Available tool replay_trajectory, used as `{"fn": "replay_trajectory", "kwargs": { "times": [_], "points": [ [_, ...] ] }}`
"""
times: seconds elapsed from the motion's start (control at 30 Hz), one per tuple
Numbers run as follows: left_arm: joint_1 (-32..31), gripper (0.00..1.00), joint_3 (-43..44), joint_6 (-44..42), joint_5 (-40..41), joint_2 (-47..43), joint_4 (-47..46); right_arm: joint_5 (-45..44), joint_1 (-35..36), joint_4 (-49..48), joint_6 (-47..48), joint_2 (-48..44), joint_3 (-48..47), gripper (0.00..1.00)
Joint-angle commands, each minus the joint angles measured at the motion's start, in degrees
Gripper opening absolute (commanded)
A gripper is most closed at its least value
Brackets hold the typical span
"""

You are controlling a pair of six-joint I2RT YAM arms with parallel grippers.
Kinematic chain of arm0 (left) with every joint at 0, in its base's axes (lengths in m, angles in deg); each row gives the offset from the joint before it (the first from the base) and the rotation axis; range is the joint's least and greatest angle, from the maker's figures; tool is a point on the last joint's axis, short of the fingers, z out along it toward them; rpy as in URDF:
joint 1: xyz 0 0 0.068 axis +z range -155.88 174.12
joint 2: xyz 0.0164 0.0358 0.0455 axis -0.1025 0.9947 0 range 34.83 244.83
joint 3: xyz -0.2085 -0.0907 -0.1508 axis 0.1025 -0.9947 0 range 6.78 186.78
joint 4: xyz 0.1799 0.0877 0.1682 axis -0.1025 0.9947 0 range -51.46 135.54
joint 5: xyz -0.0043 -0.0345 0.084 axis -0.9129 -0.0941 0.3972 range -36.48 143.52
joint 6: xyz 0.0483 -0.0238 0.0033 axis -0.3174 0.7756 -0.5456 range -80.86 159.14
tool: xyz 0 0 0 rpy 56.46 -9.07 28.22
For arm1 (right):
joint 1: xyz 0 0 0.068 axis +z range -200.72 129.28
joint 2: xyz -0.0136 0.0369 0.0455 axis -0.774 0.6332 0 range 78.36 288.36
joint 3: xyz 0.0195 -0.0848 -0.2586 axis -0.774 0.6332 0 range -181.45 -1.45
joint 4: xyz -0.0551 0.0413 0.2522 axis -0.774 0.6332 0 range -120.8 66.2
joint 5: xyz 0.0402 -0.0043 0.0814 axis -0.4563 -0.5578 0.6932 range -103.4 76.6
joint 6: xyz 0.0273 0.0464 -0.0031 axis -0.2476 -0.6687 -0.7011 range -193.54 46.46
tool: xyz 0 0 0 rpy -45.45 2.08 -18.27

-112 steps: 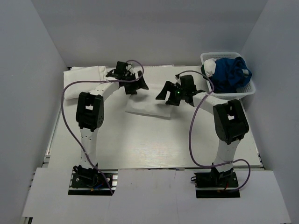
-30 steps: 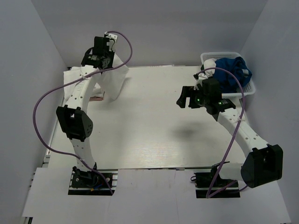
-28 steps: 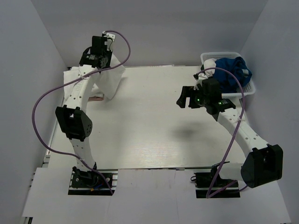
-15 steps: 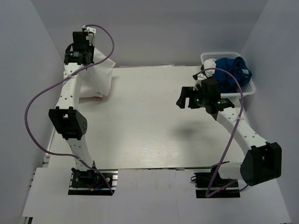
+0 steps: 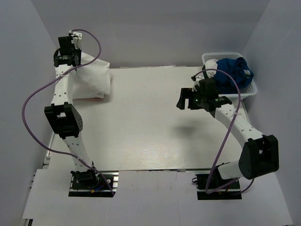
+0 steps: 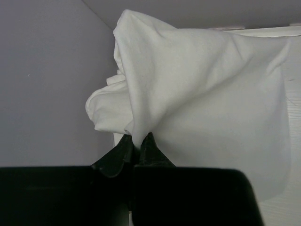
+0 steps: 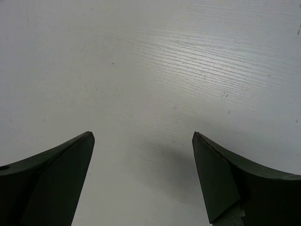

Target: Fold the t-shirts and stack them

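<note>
At the far left corner, the left gripper [image 6: 136, 141] is pinched tight on a fold of the white t-shirt [image 5: 91, 79]. The shirt hangs from it, bunched at the top and spreading out lower down. It sits over the far left end of the table [image 5: 150, 136], close to the wall.

The job now looks like putting this shirt down on its pile. To do that well, the arm should go down slowly so the cloth lies flat and does not bunch up. The edges should line up with what is below. The gripper should let go only when the shirt rests on something.

In the middle the table is bare.

To the right, the right gripper [image 7: 142, 135] is wide open and holds nothing. It hangs over bare table. Past it is a white basket [image 5: 235, 95] with blue cloth [image 5: 235, 73] in it.

The pile under the hanging shirt is mostly hidden. Only a thin pinkish edge [image 5: 96, 98] peeks out. It is hard to tell if the shirt touches it yet. A white lump beside the blue cloth is too small to make out.
</note>
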Motion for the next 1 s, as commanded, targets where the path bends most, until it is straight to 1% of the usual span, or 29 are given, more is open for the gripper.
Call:
{"fn": "replay_trajectory", "kwargs": {
  "times": [0.0, 0.1, 0.23, 0.27, 0.37, 0.43, 0.53, 0.57, 0.6, 0.63, 0.67, 0.73, 0.77, 0.8, 0.87, 0.9, 0.97],
  "points": [
    [3.62, 0.0, 2.53, -2.5, -2.84, 3.17, -6.91, -0.8, -0.07, 0.94, 0.82, 1.76, -3.45, 0.9],
    [5.55, 0.0, 4.3, -4.78, -5.39, 5.99, -7.88, -1.59, -0.24, 1.73, 1.17, 3.61, -4.59, 0.9],
    [6.88, 0.0, 0.71, -6.01, -6.2, 8.71, -12.01, -2.2, -0.07, 2.97, 1.43, 6.25, -7.4, 0.9],
    [7.57, 0.0, 0.7, -6.01, -5.67, 8.72, -13.58, -2.38, -0.15, 3.4, 1.35, 6.86, -7.67, 0.9],
    [8.11, 0.0, -0.53, -7.24, -5.67, 11.09, -14.21, -2.3, -0.07, 3.76, 1.43, 8.62, -8.63, 0.9],
    [8.63, 0.0, -3.07, -7.24, -3.92, 11.1, -15.96, -1.86, -0.07, 4.46, 1.26, 10.02, -9.51, 0.9],
    [9.16, 0.0, -4.49, -7.24, -2.6, 11.1, -17.37, -1.24, -0.07, 4.9, 1.26, 11.08, -10.66, 0.9],
    [9.16, 0.06, -5.19, -7.24, -0.33, 11.1, -17.38, -0.98, -0.15, 4.9, 1.35, 11.26, -11.01, 0.9],
    [9.68, 0.47, -5.19, -6.55, 0.74, 11.62, -18.16, -0.98, 0.11, 4.73, 1.26, 11.17, -11.01, 0.9],
    [9.69, 0.76, -5.19, -5.67, 1.62, 11.62, -18.17, -0.98, -0.06, 4.9, 1.17, 11.17, -11.18, 0.9],
    [9.69, 1.0, -5.19, -4.96, 2.15, 11.63, -18.17, -0.89, -0.07, 4.82, 1.34, 11.17, -11.45, 0.9],
    [9.69, 1.0, -3.97, -1.2, 2.68, 11.63, -18.17, -0.89, 0.11, 5.34, 1.35, 10.73, -11.71, 0.9],
    [9.69, 1.0, -2.66, 0.48, 2.16, 11.63, -16.52, -0.89, 0.02, 5.17, 1.43, 10.38, -11.8, 0.9],
    [9.69, 1.0, 0.75, 3.28, 0.76, 11.63, -12.76, -0.89, 0.11, 5.34, 1.43, 9.34, -11.71, 0.9],
    [9.69, 1.0, 4.02, 6.28, -3.62, 11.1, -9.4, -0.89, 0.11, 5.08, 1.26, 8.45, -11.36, 0.9],
    [9.69, 1.0, 6.3, 7.6, -4.86, 10.58, -6.86, -0.89, 0.02, 4.82, 0.91, 6.88, -10.66, 0.9],
    [8.03, 1.0, 8.59, 13.04, -6.1, 9.26, -4.56, -0.62, 0.11, 3.51, 0.64, 5.64, -9.61, 0.9]
  ]
}}
